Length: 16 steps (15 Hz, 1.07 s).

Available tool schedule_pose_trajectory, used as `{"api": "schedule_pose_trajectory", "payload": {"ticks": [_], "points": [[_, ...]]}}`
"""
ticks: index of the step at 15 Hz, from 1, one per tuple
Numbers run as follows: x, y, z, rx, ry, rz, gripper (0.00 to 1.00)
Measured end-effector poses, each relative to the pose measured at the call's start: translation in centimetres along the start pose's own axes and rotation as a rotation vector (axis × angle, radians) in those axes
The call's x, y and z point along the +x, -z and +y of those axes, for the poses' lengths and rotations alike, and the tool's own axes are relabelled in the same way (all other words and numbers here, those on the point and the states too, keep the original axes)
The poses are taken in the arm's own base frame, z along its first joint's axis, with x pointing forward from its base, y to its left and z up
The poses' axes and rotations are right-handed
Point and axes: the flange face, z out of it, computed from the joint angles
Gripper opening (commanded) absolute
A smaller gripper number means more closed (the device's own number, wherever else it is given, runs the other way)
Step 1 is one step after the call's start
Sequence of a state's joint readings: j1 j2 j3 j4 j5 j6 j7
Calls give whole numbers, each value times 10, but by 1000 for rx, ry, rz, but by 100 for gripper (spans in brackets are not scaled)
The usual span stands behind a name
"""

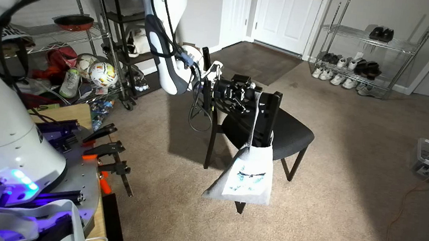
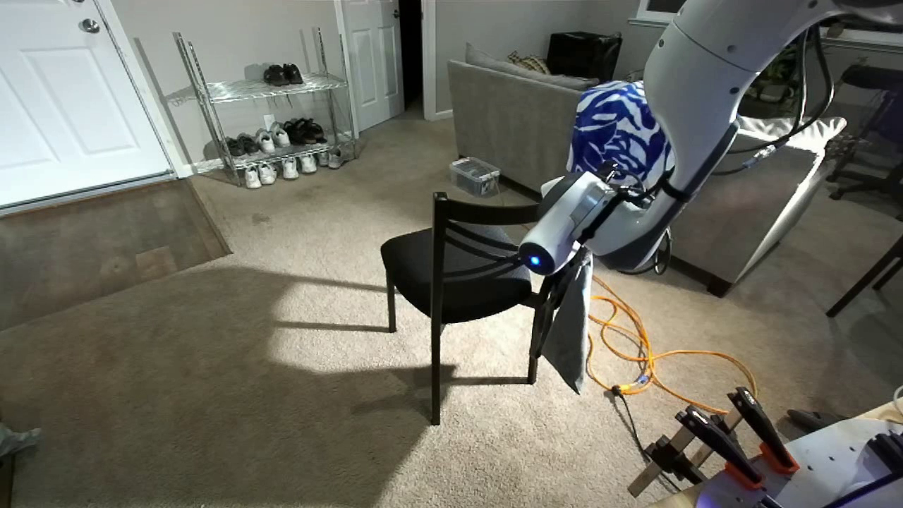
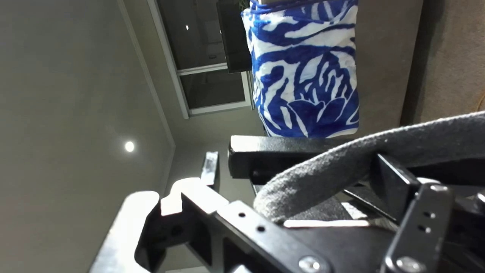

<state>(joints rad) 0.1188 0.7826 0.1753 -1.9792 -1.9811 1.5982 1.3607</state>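
A grey cloth bag (image 1: 249, 175) is hanging by its strap (image 1: 254, 120) against the back of a black chair (image 1: 290, 131). The strap seems to be looping over the top rail (image 2: 487, 214), close to a corner post (image 3: 269, 157). The robot's gripper (image 3: 300, 170) is hovering beside that corner. In the wrist view, its fingers (image 3: 394, 185) are standing wide apart and seem to be holding nothing; the strap is crossing the gap, with one finger overlapping it. Whether finger and cloth are touching, I cannot tell. Careful handling here would mean moving slowly and keeping both fingers off the post and rail, since a bump could be shifting the chair. Before any squeezing, the strap should be lying flat and fully between the fingers; before any backing away, both fingers should be clearing the loop, because a snag could be dragging the strap off the rail.
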Motion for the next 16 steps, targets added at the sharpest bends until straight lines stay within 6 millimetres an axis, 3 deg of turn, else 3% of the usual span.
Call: {"api": "schedule_pose_trajectory", "payload": {"ticks": [10,16], "points": [[1,-23,29,-83,-30,-47,100],[8,-11,31,-69,-38,-33,100]]}}
